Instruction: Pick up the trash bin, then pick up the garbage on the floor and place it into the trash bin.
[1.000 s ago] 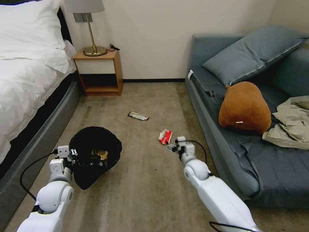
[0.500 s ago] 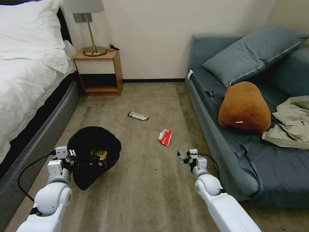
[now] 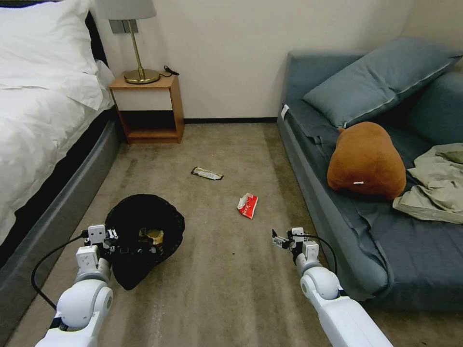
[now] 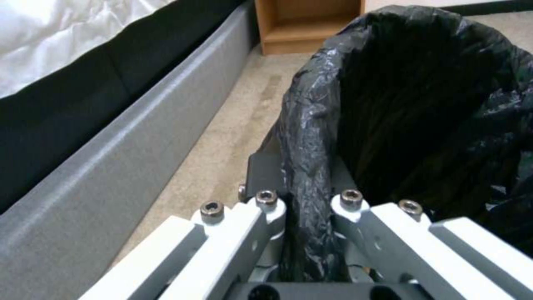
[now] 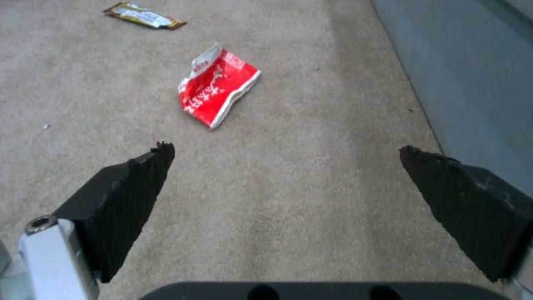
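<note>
Holding the trash bin point(image 3: 144, 231) by its near-left rim, the left end effector point(image 3: 112, 239) had its fingers point(image 4: 266, 204) clamped on either side of the crinkly black bag point(image 4: 311, 175) folded over that rim, so the first part of the task looked done. The bin sat low at the near left, beside the grey bed base point(image 4: 111, 166), its mouth tilted toward the camera. Inside it lay one brownish crumpled piece point(image 3: 152, 235); whether anything else was in there could not be told against the dark liner.

Two pieces of garbage were left on the carpet point(image 3: 222, 289): one red-white packet point(image 3: 248, 205) at the middle of the floor, and one pale flat wrapper point(image 3: 207, 173) farther off toward the wall. They lay well apart from each other and from the bin.

The right end effector point(image 3: 281, 239) hung at the near right, close to the sofa edge point(image 3: 333, 231), its fingers point(image 5: 128, 196) spread wide and holding nothing, with the packet lying beyond its tips and slightly to the left. By that reckoning the job was partway through: one bin held, at least one piece binned, two pieces to collect.

On the sofa sat one brown plush toy point(image 3: 366, 161) and one heap of olive clothing point(image 3: 436, 180), neither being litter.
</note>
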Available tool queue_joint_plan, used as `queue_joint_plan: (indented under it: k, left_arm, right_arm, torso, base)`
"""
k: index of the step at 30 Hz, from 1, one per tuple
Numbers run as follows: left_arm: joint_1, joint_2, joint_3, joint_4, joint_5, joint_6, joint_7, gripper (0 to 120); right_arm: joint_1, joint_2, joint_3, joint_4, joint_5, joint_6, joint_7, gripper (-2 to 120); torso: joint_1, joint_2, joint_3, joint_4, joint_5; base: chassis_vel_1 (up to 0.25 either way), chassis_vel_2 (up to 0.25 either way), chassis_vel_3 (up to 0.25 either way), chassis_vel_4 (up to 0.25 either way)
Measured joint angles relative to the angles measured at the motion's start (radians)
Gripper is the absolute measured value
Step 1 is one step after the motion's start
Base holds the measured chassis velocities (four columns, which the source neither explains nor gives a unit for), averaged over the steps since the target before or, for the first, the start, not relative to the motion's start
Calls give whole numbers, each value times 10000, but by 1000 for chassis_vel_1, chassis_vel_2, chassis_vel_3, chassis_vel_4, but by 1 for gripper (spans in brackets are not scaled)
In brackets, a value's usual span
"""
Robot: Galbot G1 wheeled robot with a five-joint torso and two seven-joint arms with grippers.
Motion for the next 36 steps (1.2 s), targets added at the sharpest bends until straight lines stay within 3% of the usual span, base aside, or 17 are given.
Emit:
queue_joint_plan:
  k: [36]
  left_arm:
    - [557,315,-465,182,-410,-414,110,4]
  right_arm:
    - [-870,363,559,-76,-1014,506,-271,100]
  torso:
    - [1,0,0,0,-1]
  base:
    - [0,0,0,0]
